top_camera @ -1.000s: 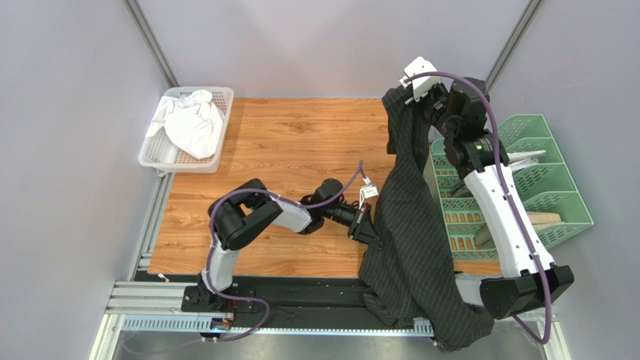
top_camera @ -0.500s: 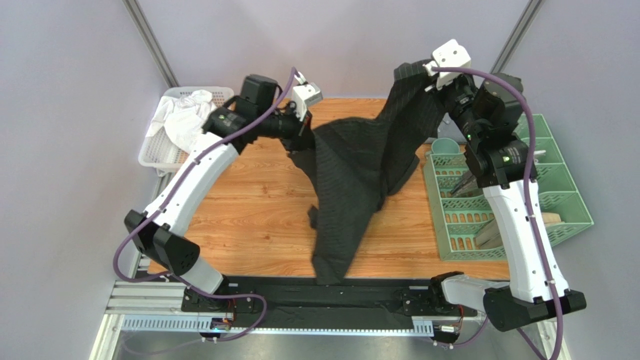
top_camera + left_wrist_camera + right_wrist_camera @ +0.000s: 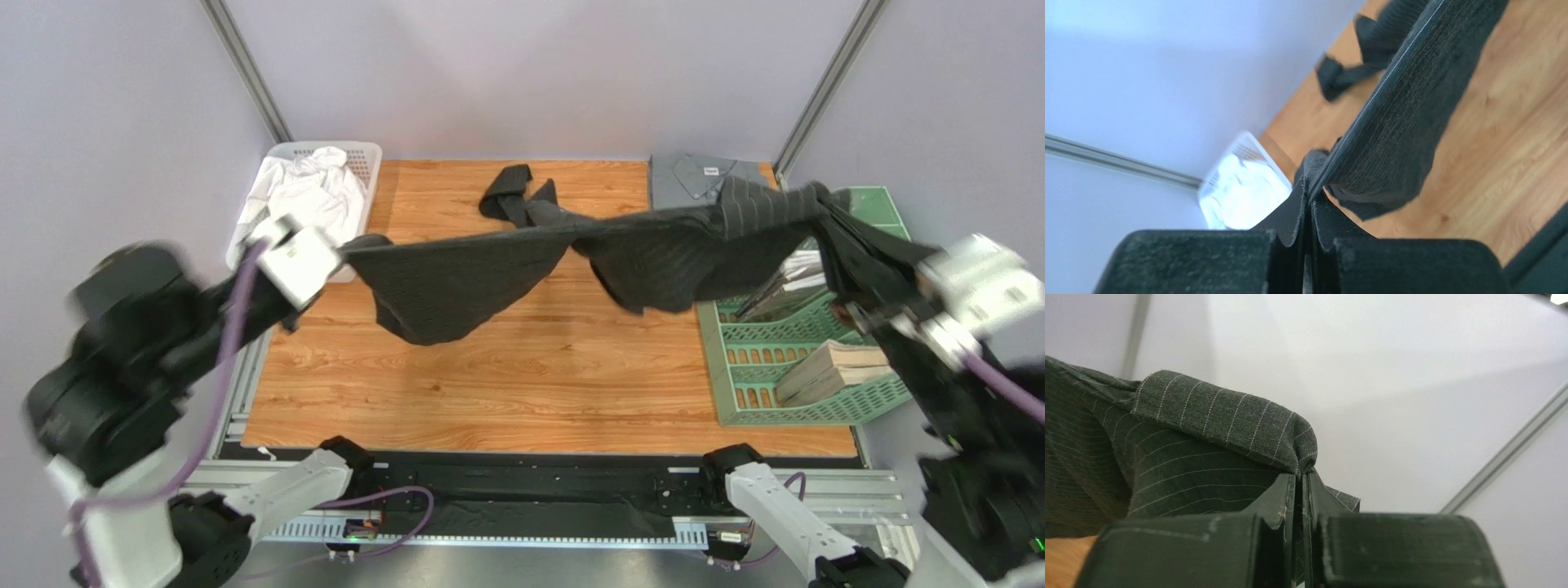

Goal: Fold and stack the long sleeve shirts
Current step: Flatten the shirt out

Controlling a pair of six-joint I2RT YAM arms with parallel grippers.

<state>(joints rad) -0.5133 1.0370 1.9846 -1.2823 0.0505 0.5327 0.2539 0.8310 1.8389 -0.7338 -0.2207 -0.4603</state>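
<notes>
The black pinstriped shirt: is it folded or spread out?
Spread out, not folded: the black pinstriped shirt hangs stretched between the left gripper and the right gripper, above the table.

The black shirt (image 3: 466, 276) hangs stretched across the table (image 3: 540, 380) from left edge to right, a curtain barring the way to the far side; one sleeve trails on the far wood. Below and in front of it the wood is bare. A basket (image 3: 364, 151) blocks the far left corner, a rack (image 3: 748, 368) the right edge, and a grey shirt (image 3: 693, 178) the far right corner.
</notes>
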